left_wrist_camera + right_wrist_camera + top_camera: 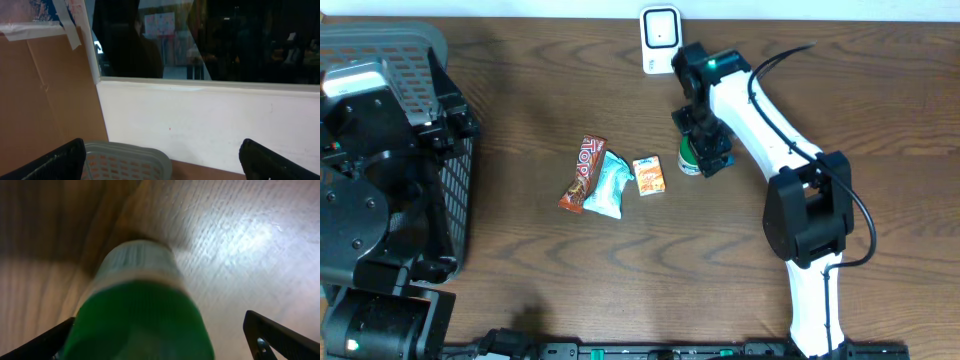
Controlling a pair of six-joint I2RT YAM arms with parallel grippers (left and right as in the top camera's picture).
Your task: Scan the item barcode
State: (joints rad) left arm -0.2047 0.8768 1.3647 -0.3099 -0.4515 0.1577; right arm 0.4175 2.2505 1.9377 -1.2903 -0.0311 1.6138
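A green container with a white ribbed end (689, 157) lies on the wooden table, right of the other items. My right gripper (706, 150) hangs over it, open. In the right wrist view the green container (140, 315) fills the space between the fingers of the right gripper (165, 342); the left finger is close against it and the right finger (280, 337) stands well apart. A white scanner (660, 38) stands at the table's back edge. My left gripper (162, 160) is open and empty, above the grey basket (130, 160).
A brown candy bar (582, 173), a teal packet (610, 184) and a small orange box (649, 175) lie side by side left of the green container. The dark mesh basket (445, 150) and the left arm occupy the table's left side.
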